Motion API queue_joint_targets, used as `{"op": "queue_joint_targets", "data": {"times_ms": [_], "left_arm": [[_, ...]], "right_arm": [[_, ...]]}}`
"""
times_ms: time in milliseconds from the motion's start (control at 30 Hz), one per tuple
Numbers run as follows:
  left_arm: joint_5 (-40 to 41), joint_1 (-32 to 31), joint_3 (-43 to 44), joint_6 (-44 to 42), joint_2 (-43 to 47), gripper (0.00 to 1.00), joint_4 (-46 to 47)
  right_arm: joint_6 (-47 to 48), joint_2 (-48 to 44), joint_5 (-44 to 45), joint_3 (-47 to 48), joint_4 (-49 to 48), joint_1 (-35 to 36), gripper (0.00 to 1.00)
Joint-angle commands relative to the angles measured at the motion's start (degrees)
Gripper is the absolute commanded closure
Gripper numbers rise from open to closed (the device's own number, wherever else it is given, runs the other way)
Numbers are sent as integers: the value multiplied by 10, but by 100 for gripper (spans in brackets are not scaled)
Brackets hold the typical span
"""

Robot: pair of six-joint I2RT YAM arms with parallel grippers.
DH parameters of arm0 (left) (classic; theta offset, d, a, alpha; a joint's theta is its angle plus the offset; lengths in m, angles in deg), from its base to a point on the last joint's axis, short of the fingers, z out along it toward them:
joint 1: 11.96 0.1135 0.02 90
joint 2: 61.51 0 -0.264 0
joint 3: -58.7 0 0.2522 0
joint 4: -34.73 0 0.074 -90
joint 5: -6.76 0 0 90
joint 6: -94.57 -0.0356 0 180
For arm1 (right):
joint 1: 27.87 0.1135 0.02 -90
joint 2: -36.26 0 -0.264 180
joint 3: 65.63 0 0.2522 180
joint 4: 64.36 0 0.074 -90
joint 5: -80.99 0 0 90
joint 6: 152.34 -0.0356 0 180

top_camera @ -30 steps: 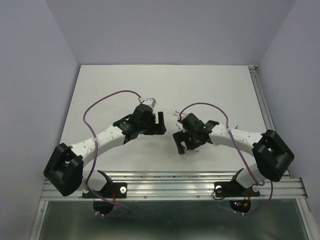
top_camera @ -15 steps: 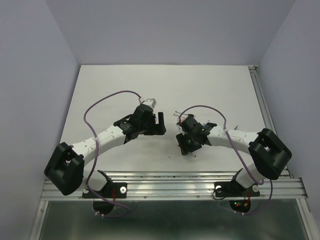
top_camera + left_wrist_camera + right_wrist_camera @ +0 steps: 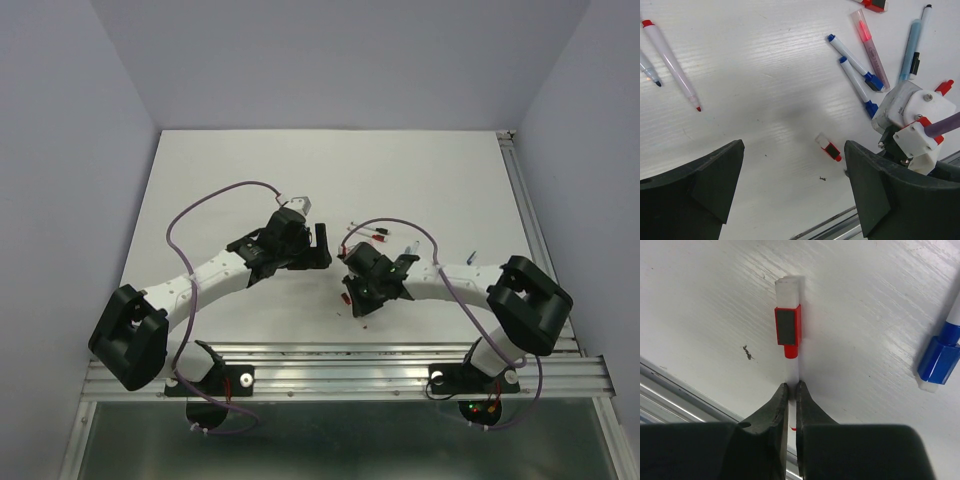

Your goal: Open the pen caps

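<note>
Two pincers meet mid-table [image 3: 250, 170] seen from above: the left pincer [image 3: 322, 250] and the right pincer [image 3: 357, 293] sit near each other, with a red cap [image 3: 345, 298] just beside the right one. From the left wrist, that pincer gapes wide and empty; the cap lies ahead, nearer its right finger, slanted. From the right wrist, the pincer is pinched tight on the pen [image 3: 791, 371]; the cap sits straight ahead, in line with the fingers, pointing away. The left arm likely pulls along that axis.
</note>
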Motion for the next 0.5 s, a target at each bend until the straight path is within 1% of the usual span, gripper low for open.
{"op": "queue_joint_targets", "data": {"times_ms": [0, 33, 67, 167, 267, 333, 467], "left_arm": [[6, 2, 19, 7, 10, 7, 11], [5, 3, 20, 9, 8, 7, 11], [3, 3, 21, 10, 7, 7, 10], [-4, 4, 21, 15, 3, 7, 12], [-3, 4, 28, 41, -1, 7, 12], [-18, 4, 33, 62, -3, 7, 27], [-64, 3, 34, 80, -3, 7, 63]], "right_arm": [[-9, 47, 45, -11, 10, 13, 95], [-12, 46, 48, -9, 2, 14, 99], [-14, 43, 52, -7, -3, 13, 99], [-25, 9, 63, -6, -35, 13, 99], [-45, -40, 88, -8, -78, 14, 99], [-54, -69, 102, -11, -115, 13, 99], [-65, -100, 107, -8, -156, 12, 99]]}}
